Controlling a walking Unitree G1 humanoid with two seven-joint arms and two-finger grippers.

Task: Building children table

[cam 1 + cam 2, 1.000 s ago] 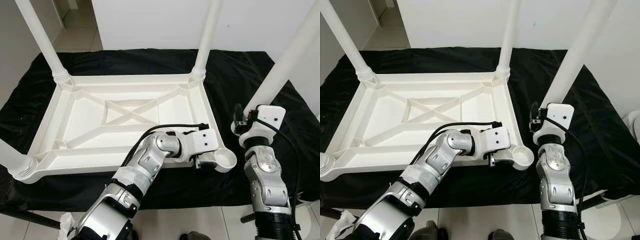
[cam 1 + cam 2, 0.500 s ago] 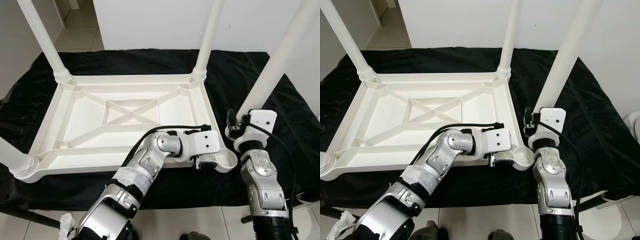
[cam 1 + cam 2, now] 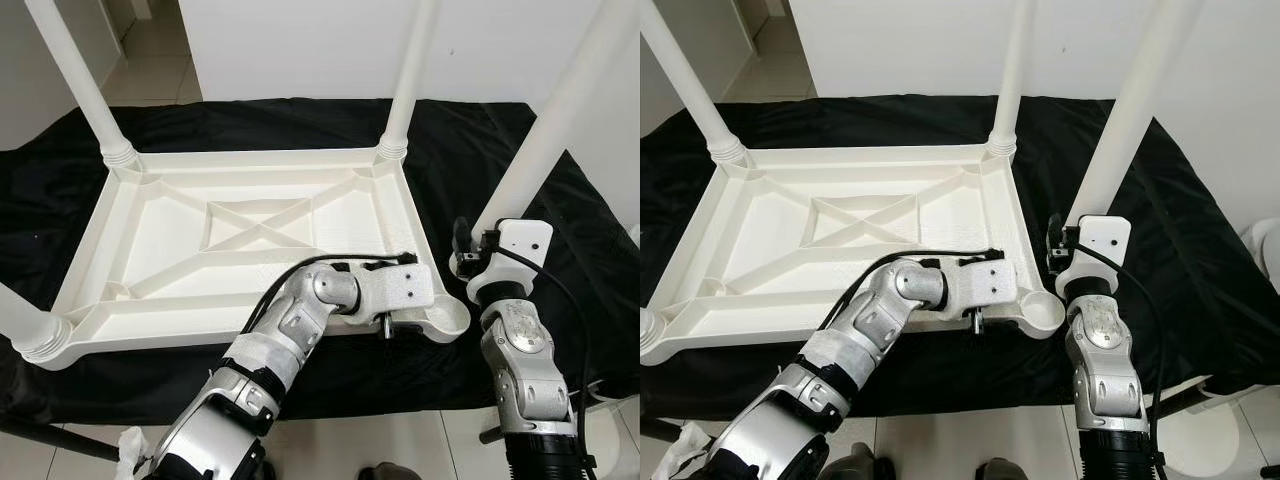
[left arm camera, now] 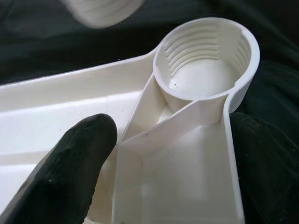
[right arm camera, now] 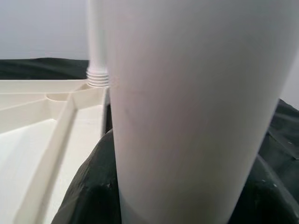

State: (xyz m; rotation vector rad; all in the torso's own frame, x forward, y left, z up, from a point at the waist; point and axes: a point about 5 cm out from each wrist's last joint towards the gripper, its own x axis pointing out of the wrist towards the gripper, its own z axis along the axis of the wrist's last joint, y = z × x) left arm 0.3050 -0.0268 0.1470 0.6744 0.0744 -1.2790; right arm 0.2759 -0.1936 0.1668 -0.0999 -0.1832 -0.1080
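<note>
Left eye: upturned white tabletop (image 3: 250, 240) on black cloth (image 3: 470, 150), left tool (image 3: 400, 325) clamping its corner rim.

Left wrist: threaded socket (image 4: 205, 65) vacant.

Right wrist: right tool (image 3: 1065, 255) grasping loose leg (image 5: 187, 112); likely light, stiff, slippery; best gripped low.

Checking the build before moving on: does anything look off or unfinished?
One corner socket of the upturned table top is empty while three legs stand screwed in. The fourth leg, shut in the right gripper, leans beside it; the left gripper steadies that corner.
</note>
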